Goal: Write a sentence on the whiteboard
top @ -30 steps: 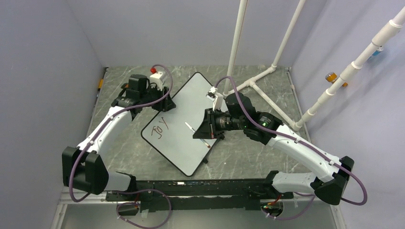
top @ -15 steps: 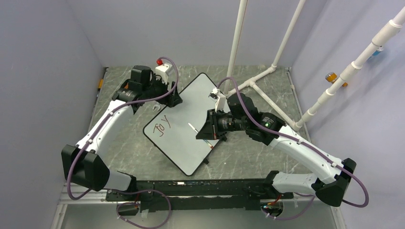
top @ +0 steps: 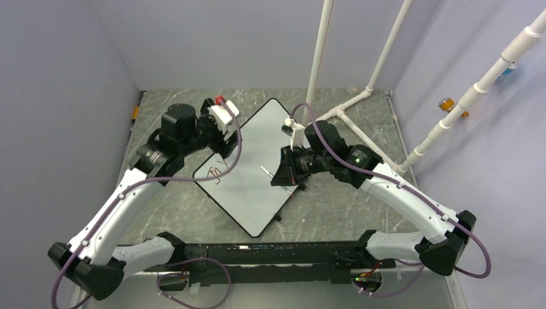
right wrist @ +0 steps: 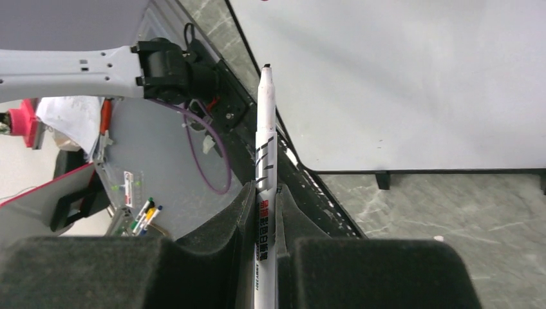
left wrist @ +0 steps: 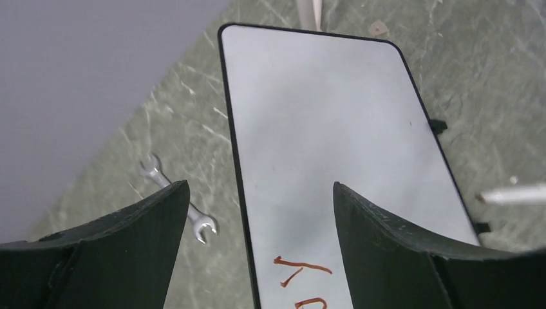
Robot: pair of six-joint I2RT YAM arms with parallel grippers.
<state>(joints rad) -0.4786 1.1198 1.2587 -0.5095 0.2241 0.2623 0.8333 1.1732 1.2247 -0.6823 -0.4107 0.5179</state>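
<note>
between the two arms the whiteboard lies flat on the desk, its long axis running from near-left to far-right. the right tool is clenched on a marker, and the blank middle lies just left of its tip. the left tool, released and holding nothing, hangs over the end with the sentence.

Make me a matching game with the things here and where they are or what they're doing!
1. small silver metal wrench
2. white marker pen
3. reddish-brown handwritten letters
4. left gripper

A. open, holding nothing
B. on the flat white whiteboard
C. on the green marbled table beside the board
D. clamped in the right gripper

Pairs: 1-C, 2-D, 3-B, 4-A
</note>
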